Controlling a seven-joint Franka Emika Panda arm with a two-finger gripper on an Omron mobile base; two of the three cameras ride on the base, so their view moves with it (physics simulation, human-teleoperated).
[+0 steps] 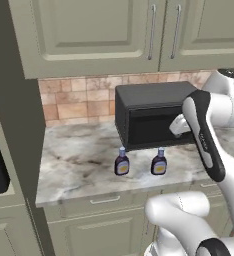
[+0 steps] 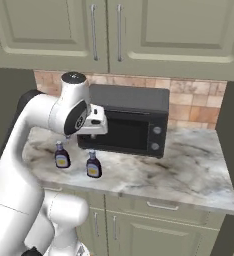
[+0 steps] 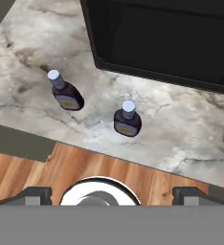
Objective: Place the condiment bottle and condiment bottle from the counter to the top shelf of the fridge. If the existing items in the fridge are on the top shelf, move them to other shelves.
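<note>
STEP: first pickup not begun | pincer (image 3: 111, 194) spread wide, empty, high above marble surface (image 3: 190, 129) | NEXT: descend onto nearer dark-purple pale-blue-capped condiment bottle (image 3: 127, 119)

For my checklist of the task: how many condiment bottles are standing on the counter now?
2. The left bottle and the right bottle both stand upright, apart, on the counter in front of the microwave. None seems hidden.

Sage-green wall cabinets (image 1: 114, 30) with silver handles hang above a tan tile backsplash (image 1: 74, 102). A black microwave (image 2: 131, 120) stands against it. Matching base cabinets (image 2: 154, 227) sit below, over a wood-plank floor (image 3: 61, 172).
</note>
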